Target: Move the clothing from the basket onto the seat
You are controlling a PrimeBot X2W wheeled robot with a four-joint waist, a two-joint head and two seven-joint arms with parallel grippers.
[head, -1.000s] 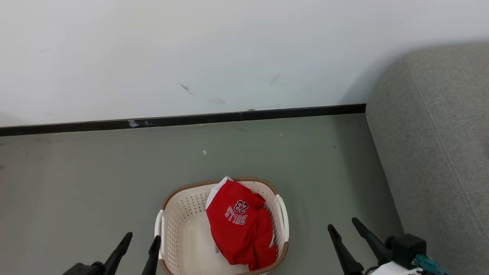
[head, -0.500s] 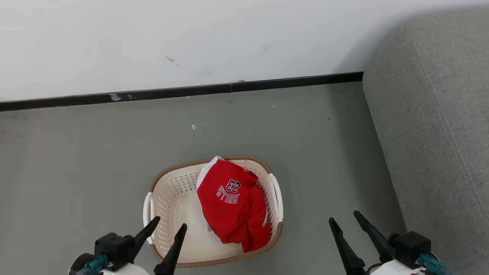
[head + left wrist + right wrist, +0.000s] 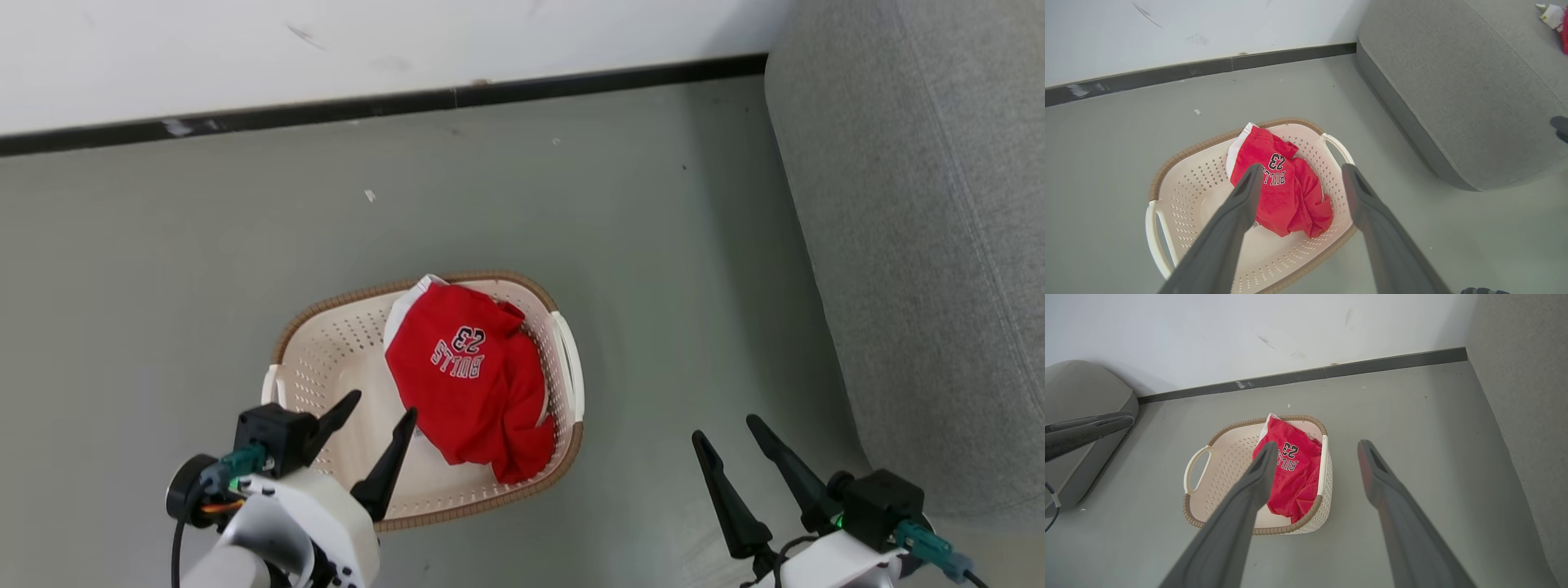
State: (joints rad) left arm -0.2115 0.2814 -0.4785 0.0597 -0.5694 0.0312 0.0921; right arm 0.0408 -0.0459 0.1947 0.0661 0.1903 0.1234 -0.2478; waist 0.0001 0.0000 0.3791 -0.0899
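Head view: left gripper (image 3: 383,403) jaws wide, empty, hovering by the near-left rim of the basket (image 3: 326,304); right gripper (image 3: 724,427) also wide and empty, above the floor (image 3: 163,245) to its right. Red clothing (image 3: 465,376) lies bunched in the basket, right half, grey seat (image 3: 922,245) off right

The seat (image 3: 922,245) is cut off by the head view's right edge. The clothing (image 3: 465,376) hides part of the basket (image 3: 318,376) floor; the garment count is indeterminable. A red-and-white item (image 3: 1551,12), cropped at the left wrist view's corner, is unidentifiable.
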